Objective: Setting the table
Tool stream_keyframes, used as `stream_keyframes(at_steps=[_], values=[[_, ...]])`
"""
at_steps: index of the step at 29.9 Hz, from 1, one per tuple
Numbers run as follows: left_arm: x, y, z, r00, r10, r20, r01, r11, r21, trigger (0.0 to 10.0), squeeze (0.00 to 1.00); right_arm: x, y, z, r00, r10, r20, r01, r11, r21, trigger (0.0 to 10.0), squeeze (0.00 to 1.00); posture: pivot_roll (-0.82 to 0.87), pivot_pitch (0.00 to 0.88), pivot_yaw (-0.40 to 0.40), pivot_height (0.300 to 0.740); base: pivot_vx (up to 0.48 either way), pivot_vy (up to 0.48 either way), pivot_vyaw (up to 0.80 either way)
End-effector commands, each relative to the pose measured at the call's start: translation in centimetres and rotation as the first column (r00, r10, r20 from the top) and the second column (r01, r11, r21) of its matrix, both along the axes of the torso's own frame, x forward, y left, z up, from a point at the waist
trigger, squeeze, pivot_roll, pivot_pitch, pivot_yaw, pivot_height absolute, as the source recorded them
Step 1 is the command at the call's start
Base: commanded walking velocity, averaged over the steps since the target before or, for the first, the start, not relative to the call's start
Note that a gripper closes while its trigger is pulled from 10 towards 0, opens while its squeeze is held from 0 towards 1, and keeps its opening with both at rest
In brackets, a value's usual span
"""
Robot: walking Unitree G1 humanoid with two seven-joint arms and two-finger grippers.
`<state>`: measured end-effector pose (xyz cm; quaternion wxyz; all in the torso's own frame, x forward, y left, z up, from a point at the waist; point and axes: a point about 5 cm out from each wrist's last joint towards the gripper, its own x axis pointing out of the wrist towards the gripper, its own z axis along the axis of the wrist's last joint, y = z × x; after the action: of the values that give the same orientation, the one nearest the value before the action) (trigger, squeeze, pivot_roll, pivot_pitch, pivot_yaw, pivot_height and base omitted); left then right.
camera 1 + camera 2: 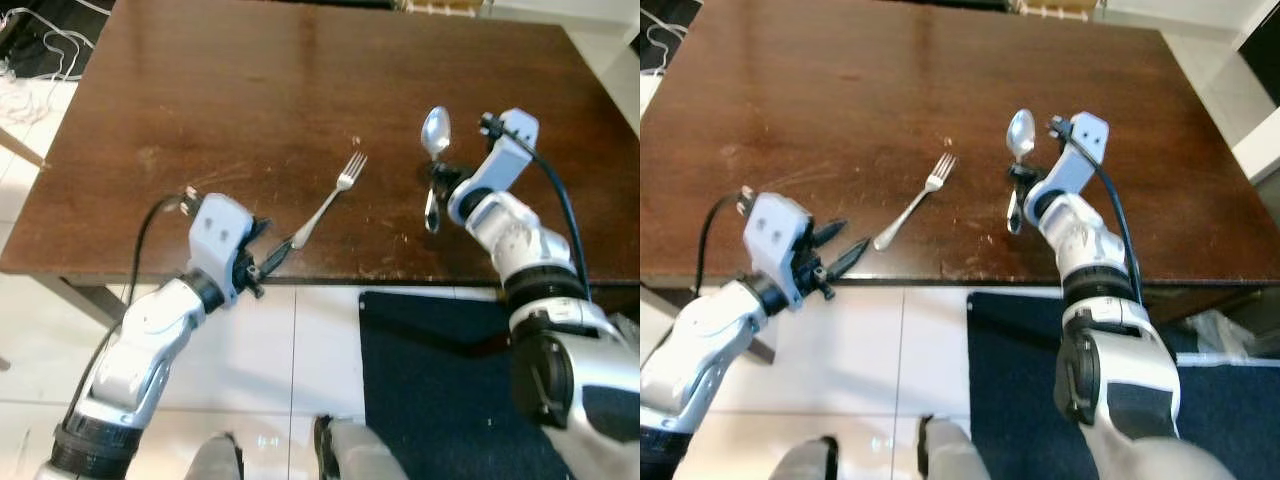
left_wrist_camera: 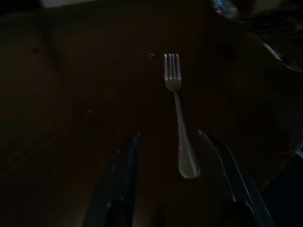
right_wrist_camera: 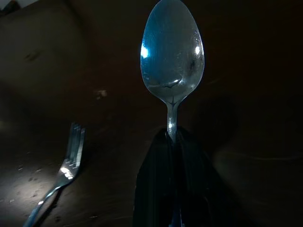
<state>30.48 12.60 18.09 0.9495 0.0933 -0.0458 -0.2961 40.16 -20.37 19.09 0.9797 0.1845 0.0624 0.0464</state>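
**Desk:** What have you got on the table right now?

**Me:** I'm looking down at a dark brown wooden table. A silver fork lies flat on it near the front edge, tines pointing away from me and angled toward the right. My left gripper sits right at that front edge, just behind the end of the fork's handle.

**Desk:** Is the left one holding the fork?

**Me:** No. In the left wrist view the two black fingers are spread apart, and the handle end of the fork lies between their tips without either one touching it, as far as I can make out in that dim picture.

**Desk:** And the right side?

**Me:** My right gripper is over the table to the right of the fork, and it's pinching a silver spoon by the handle. The bowl points away from me, toward the far side of the table. In the right wrist view the fingers are pressed together around the spoon's neck, with the bowl facing the camera and catching a bluish glint.

**Desk:** Is the spoon resting on the wood?

**Me:** I can't tell whether it touches the surface. It's near the fork but clearly apart from it.

**Desk:** Anything else around?

**Me:** Below the table edge there's white tiled floor and a dark blue mat on the right. White cables lie on the floor off the table's far left corner.
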Motion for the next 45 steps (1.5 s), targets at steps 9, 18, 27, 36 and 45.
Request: stream_keyframes(at_steps=[9,18,27,36,45], values=[[3.1,-2.4,1.5,0.999,0.019,-0.031,-0.017,0.998,0.063,10.0,0.00,-0.8,-1.8,-0.7,0.994,-0.104,0.016,0.105,0.995,-0.002,0.0,0.00,0.06,0.123,0.060,0.740,0.000,0.000,0.00],[5.2,-3.6,1.1,0.987,0.047,-0.152,-0.039,0.998,0.055,10.0,0.00,-1.0,-1.7,-1.2,0.992,-0.126,0.008,0.126,0.992,-0.027,0.0,0.00,0.07,0.133,0.078,0.740,0.000,0.000,0.00],[7.4,-4.5,0.3,0.975,0.103,-0.196,-0.097,0.994,0.040,10.0,1.00,-1.0,-1.4,-0.7,0.992,-0.123,0.006,0.123,0.987,-0.099,10.0,0.00,0.05,0.136,0.064,0.740,0.000,0.000,0.00],[8.3,-4.9,0.7,0.980,0.098,-0.173,-0.088,0.994,0.066,10.0,0.00,-1.1,-1.9,-0.7,0.987,-0.158,0.007,0.158,0.983,-0.094,10.0,0.00,0.06,0.163,0.087,0.740,0.000,0.000,0.00],[8.8,-4.8,0.7,0.986,0.083,-0.146,-0.065,0.990,0.124,10.0,0.00,-1.5,-2.2,-1.4,0.982,-0.189,0.001,0.188,0.979,-0.079,10.0,0.00,0.08,0.181,0.125,0.740,0.000,0.000,0.00]])
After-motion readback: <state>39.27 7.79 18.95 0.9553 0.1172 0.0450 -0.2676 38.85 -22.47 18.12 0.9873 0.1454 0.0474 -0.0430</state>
